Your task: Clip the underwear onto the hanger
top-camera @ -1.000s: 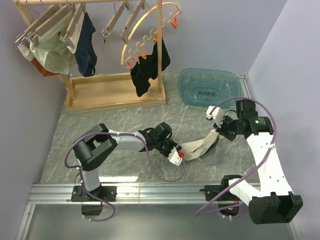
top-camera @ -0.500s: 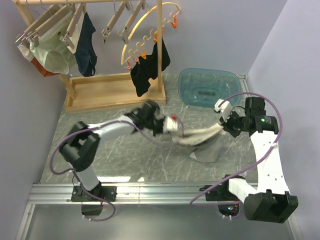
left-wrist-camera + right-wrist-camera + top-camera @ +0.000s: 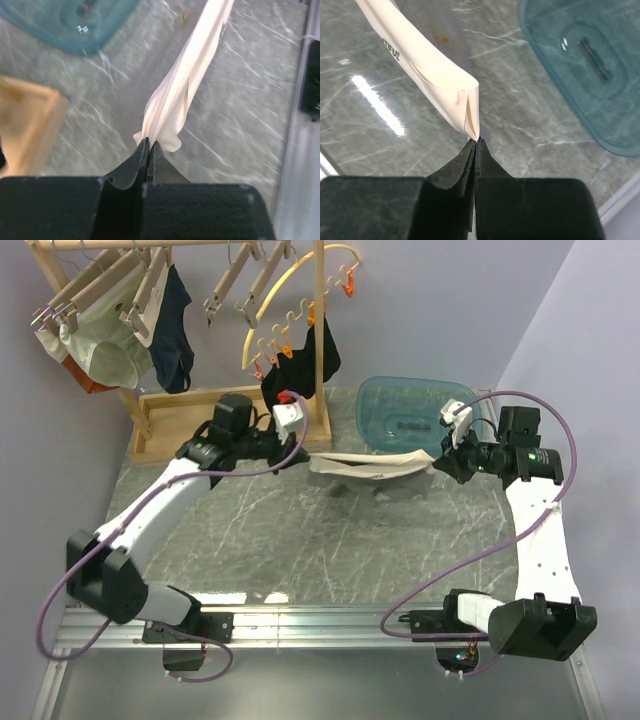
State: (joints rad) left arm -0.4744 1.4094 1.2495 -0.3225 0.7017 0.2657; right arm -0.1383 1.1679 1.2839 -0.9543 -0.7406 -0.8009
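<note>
Pale grey-beige cloth briefs (image 3: 370,468): soft matt fabric, smooth weave, falling in loose folds; small dark print on one band.
Grey-green marbled table top (image 3: 300,540): stone-look slab, polished and glossy, with bright glare streaks.
Translucent blue tub (image 3: 415,410): smooth, glossy plastic.
Light wooden rack base (image 3: 230,425): bare pale wood, matt and smooth.
Yellow curved hanger (image 3: 292,285): smooth, plastic-looking, slight sheen.
Orange clips (image 3: 280,345): plastic-looking; finish too small to tell.
Left gripper (image 3: 149,146): fingers of matt black plastic.
Right gripper (image 3: 475,142): fingers of matt black plastic, faint sheen.
Silver front rail (image 3: 300,625): brushed metal, dull sheen.
</note>
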